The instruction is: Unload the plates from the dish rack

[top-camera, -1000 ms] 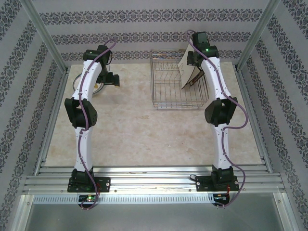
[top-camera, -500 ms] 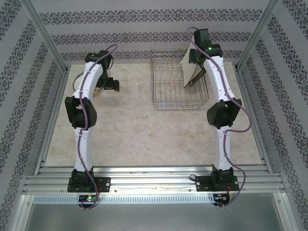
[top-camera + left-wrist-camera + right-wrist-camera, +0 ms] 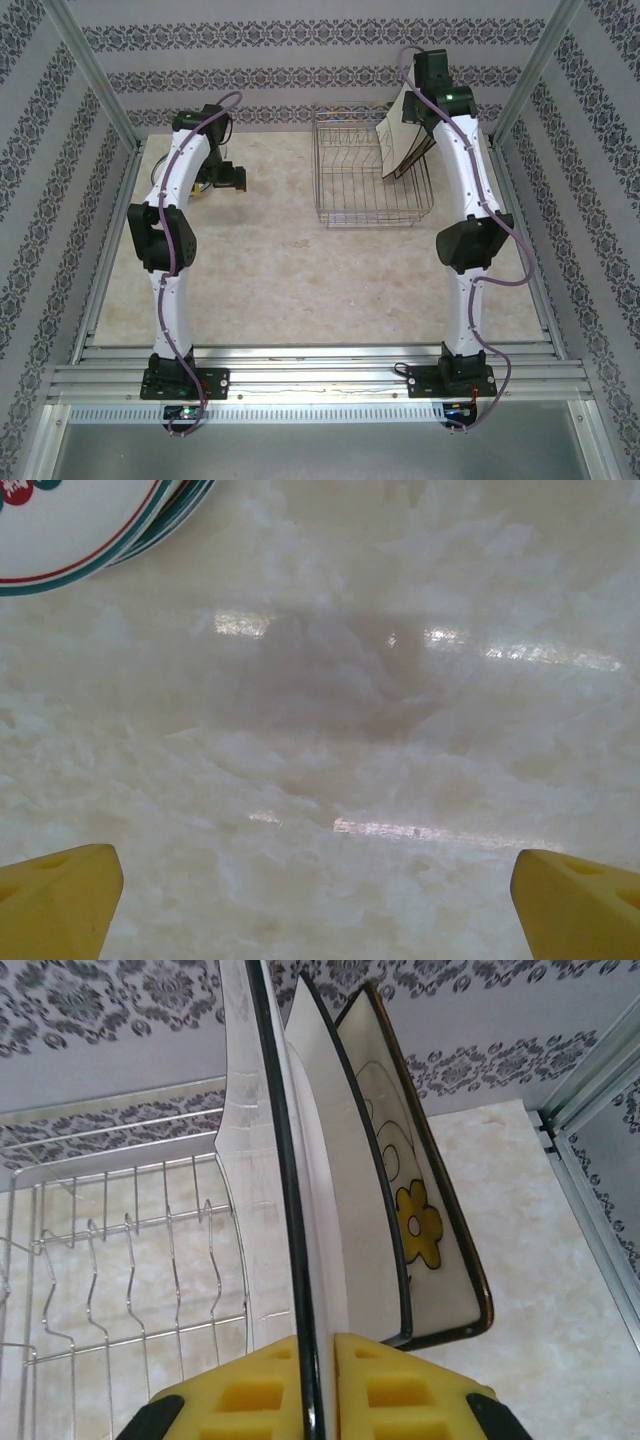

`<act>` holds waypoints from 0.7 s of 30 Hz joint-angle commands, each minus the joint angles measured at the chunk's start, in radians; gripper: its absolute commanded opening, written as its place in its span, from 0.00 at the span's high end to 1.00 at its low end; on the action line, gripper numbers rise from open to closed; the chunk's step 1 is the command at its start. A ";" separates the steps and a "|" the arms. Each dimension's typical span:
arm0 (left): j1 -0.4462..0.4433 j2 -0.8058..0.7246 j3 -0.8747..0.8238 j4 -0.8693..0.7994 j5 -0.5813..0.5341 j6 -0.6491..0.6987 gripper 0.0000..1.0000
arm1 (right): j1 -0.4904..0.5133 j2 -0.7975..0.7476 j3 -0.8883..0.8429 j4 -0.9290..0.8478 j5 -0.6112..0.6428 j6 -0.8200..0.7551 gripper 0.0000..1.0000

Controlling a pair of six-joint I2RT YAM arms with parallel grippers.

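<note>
A silver wire dish rack (image 3: 350, 175) sits at the upper middle of the overhead view, on a pale marbled worktop (image 3: 290, 270). At the rack's upper right corner a square cream plate (image 3: 398, 140) with a dark rim stands on edge, tilted. The right gripper (image 3: 412, 100) is at its top.

In the right wrist view the right gripper (image 3: 320, 1360) shows two yellow fingers pressed on either side of this plate (image 3: 340, 1210). The jaws are closed on its rim. The plate runs edge-on up the centre of the frame. Just to its right leans a second pale plate with a dark rim, and beyond it a square one (image 3: 425, 1220) with a brown rim and a yellow flower. This one rests in the rack. The rack's (image 3: 120, 1260) upright wire dividers stand bare in the lower left of that frame.

The left gripper (image 3: 235, 178) is at the upper left of the overhead view, well apart from the rack. In the left wrist view its (image 3: 320, 905) yellow fingertips (image 3: 60, 900) sit at the two bottom corners. The jaws are wide apart, with worktop between them. A stack of round plates (image 3: 60, 520) with red and teal rim lines lies flat on the worktop in the upper left corner.
</note>
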 commanded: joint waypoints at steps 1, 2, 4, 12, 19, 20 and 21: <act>-0.008 -0.059 -0.030 0.025 -0.015 -0.006 0.00 | -0.004 -0.149 0.005 0.120 -0.011 0.017 1.00; -0.011 -0.063 -0.037 0.031 -0.013 -0.005 0.00 | -0.009 -0.167 -0.013 0.127 -0.042 0.029 1.00; -0.011 -0.070 -0.050 0.040 -0.009 -0.009 0.00 | -0.026 -0.208 -0.064 0.154 -0.125 0.071 1.00; -0.017 -0.100 -0.091 0.075 0.027 -0.017 0.00 | -0.157 -0.469 -0.594 0.565 -0.681 0.373 1.00; -0.024 -0.142 -0.141 0.100 0.016 -0.018 0.00 | -0.231 -0.682 -1.155 1.161 -1.007 0.660 1.00; -0.024 -0.147 -0.147 0.104 0.018 -0.018 0.00 | -0.228 -0.698 -1.199 1.193 -1.025 0.671 1.00; -0.024 -0.152 -0.159 0.111 0.021 -0.018 0.00 | -0.225 -0.718 -1.252 1.239 -1.042 0.691 1.00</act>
